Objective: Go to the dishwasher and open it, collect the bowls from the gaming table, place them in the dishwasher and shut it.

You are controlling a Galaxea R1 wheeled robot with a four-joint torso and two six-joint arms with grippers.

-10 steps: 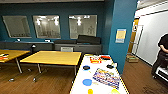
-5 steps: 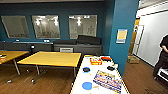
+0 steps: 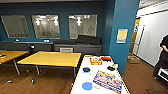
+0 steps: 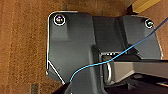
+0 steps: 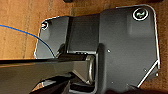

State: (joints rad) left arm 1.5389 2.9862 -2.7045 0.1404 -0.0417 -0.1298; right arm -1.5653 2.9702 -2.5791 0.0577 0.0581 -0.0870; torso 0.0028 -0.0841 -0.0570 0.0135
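- Gaming table (image 3: pixel 81 80): long, white-topped, at 5 o'clock in the head view, running away from the camera toward the teal pillar (image 3: pixel 123 30).
- Blue ping-pong paddle (image 3: pixel 87 86): near end of the table, just beside the game box (image 3: pixel 108 81).
- Black bowl (image 3: pixel 86 69): mid-table, on its 9 o'clock side, apart from the blue paddle.
- Second black bowl (image 3: pixel 110 68): at the table's 3 o'clock edge, near the pillar.
- Orange-red box (image 3: pixel 95 61) and a red-and-black item (image 3: pixel 106 59): far end of the table, side by side.
- Yellow table (image 3: pixel 51 58): at 9 o'clock of the gaming table, close alongside; another yellow table (image 3: pixel 10 55) at the far 9 o'clock edge.
- Dark counter (image 3: pixel 77 47) under three windows (image 3: pixel 46 26) on the back wall, 12 o'clock.
- Person (image 3: pixel 163 58): in dark clothes, 3 o'clock edge, on the brown floor (image 3: pixel 136 75).
- Cardboard box (image 3: pixel 132 59): on the floor past the pillar.
- Wrist views: dark robot plate and a blue cable (image 4: pixel 105 62) over wood floor; cannot tell whether either pincer is apart or together.
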